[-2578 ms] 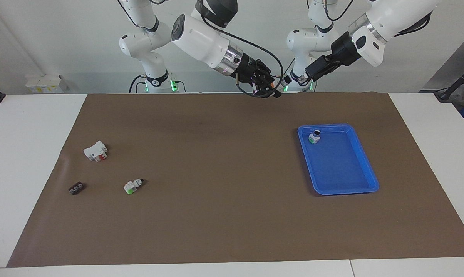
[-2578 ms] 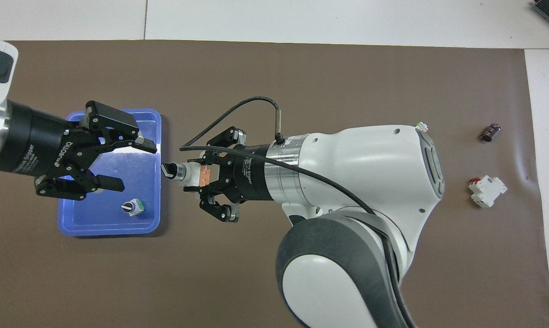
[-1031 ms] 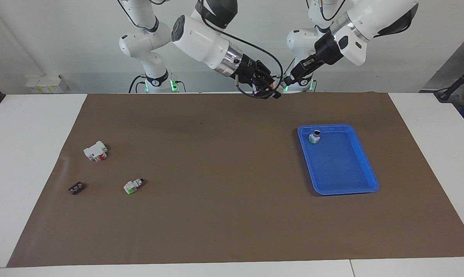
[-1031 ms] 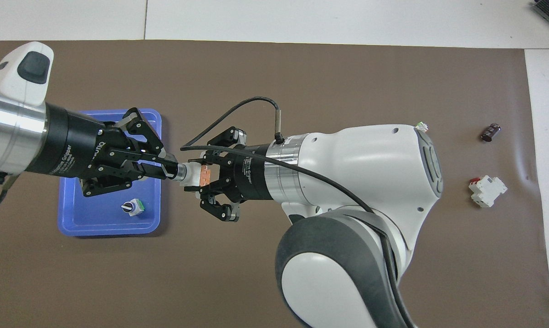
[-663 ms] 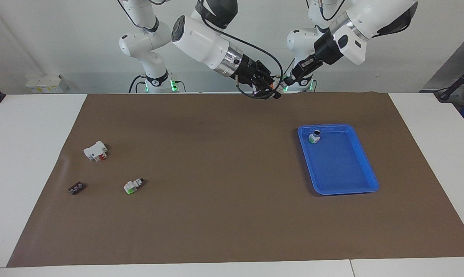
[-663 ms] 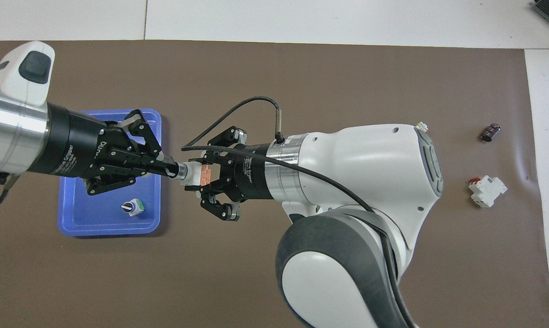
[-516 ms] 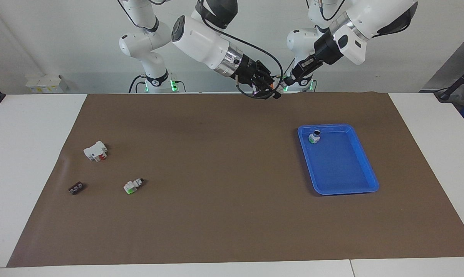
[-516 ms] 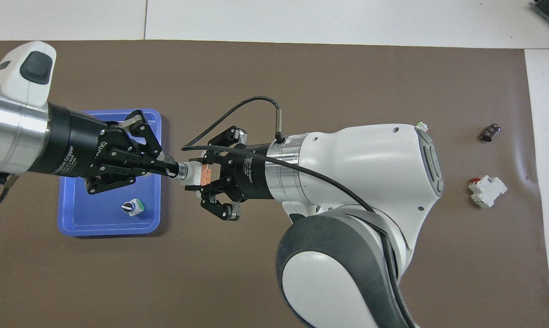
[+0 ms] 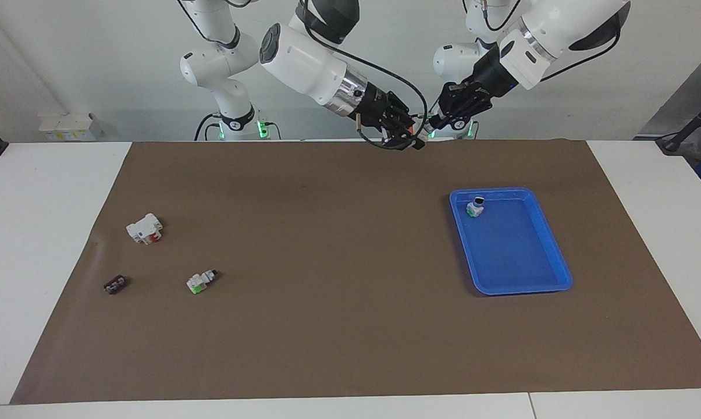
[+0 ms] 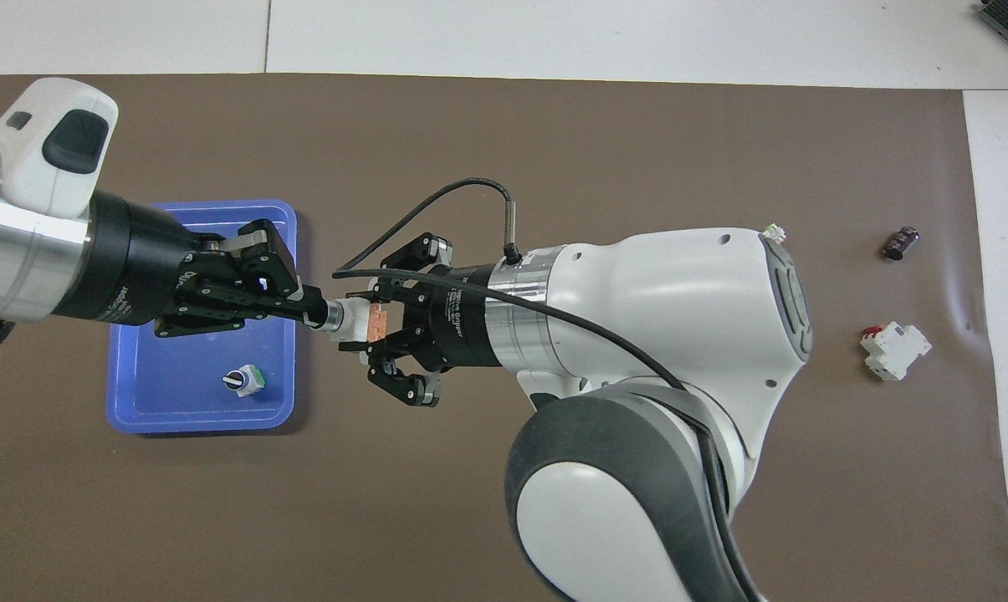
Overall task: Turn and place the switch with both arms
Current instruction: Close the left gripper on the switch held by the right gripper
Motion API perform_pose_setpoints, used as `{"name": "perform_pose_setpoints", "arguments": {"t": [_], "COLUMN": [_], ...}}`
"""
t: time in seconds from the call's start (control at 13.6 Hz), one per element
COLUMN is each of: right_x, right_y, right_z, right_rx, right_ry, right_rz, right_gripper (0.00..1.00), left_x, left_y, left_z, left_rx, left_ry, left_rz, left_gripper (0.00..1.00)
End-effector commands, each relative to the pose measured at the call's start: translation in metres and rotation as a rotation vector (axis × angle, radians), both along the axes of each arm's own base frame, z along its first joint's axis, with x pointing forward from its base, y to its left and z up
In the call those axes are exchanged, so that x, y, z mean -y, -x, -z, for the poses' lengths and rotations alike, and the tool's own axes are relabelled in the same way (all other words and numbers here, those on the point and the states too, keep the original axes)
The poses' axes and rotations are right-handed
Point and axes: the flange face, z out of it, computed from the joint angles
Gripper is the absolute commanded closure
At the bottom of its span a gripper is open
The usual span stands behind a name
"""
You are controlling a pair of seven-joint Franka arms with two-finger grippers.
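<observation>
— Is the light any good?
— Bright, even, from overhead; the blue tray (image 9: 561, 273) casts only a thin soft shadow (a pale sheen shows on its floor from above).
— Blur?
— None; both views stay sharp.

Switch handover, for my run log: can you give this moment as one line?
phase: turning | switch: in air, held at both ends | right tool: shut on body | left tool: shut on knob | tray: one green switch inside
</observation>
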Motion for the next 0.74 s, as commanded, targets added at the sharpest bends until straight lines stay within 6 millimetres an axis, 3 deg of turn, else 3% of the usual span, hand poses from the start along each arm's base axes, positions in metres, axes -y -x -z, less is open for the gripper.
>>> {"name": "perform_pose_setpoints", "arguments": {"t": [0.0, 0.22, 0.37, 0.66], "right_x": [0.002, 0.003, 0.004, 0.004], "right_y": [-0.005, -0.006, -0.007, -0.006], "right_z": [-0.005, -0.005, -0.005, -0.006], "right_rx": [0.030, 0.028, 0.028, 0.028], "right_ry": [0.004, 0.005, 0.005, 0.004], "right_rz": [-0.007, -0.008, -0.006, -0.007], "right_gripper": [1.00, 1.00, 1.00, 1.00], "left_x": [-0.006, -0.014, -0.014, -0.013], "left_y": [0.004, 0.001, 0.007, 0.010], "left_z": [0.003, 0.003, 0.013, 0.018], "left_rx": [0.105, 0.256, 0.304, 0.336], "left_ry": [0.005, 0.031, 0.045, 0.074], "left_rz": [0.188, 0.391, 0.483, 0.513], "left_gripper": [1.00, 1.00, 1.00, 1.00]}}
